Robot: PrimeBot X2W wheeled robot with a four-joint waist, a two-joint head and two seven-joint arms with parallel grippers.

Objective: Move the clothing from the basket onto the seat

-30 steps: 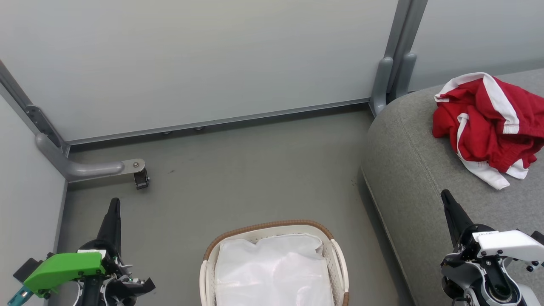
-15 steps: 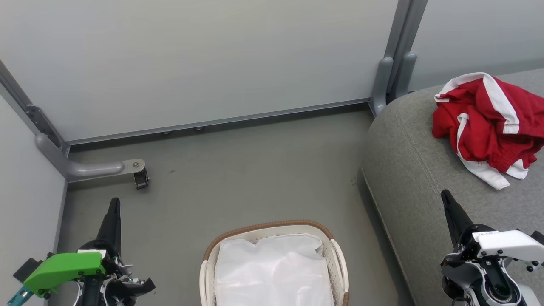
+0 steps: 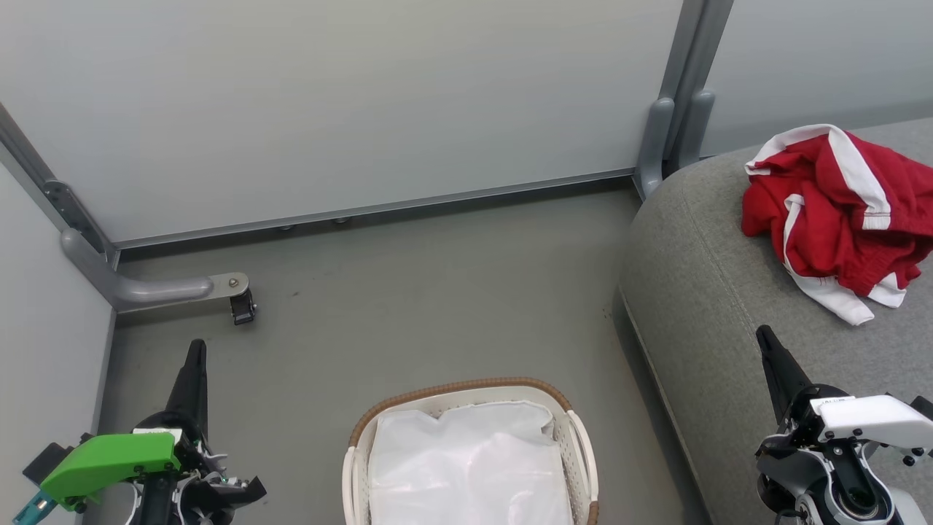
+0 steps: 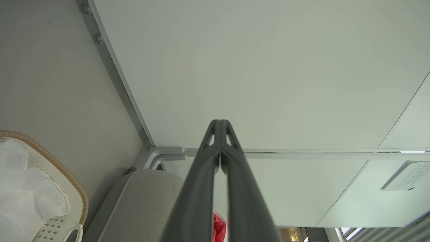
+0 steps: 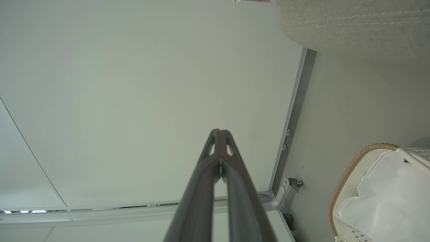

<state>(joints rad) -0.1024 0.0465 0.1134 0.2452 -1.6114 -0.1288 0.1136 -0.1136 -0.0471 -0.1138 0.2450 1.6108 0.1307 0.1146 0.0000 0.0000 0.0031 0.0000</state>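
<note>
Judging the job done, we see the clothing [image 3: 831,211] on the seat [image 3: 700,292], far right; the basket [image 3: 466,388] holds just its liner [image 3: 466,467]. Left gripper [image 3: 196,344] and right gripper [image 3: 764,333] sit closed, empty; nothing remains to lift.

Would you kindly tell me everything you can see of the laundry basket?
The basket is oval, of white plastic with perforated walls, a brown woven rim and a white side handle. It stands upright on the grey floor, cut off by the head view's bottom edge, left of the seat and apart from it. A crumpled white liner lies in it; nothing else shows inside.
</note>
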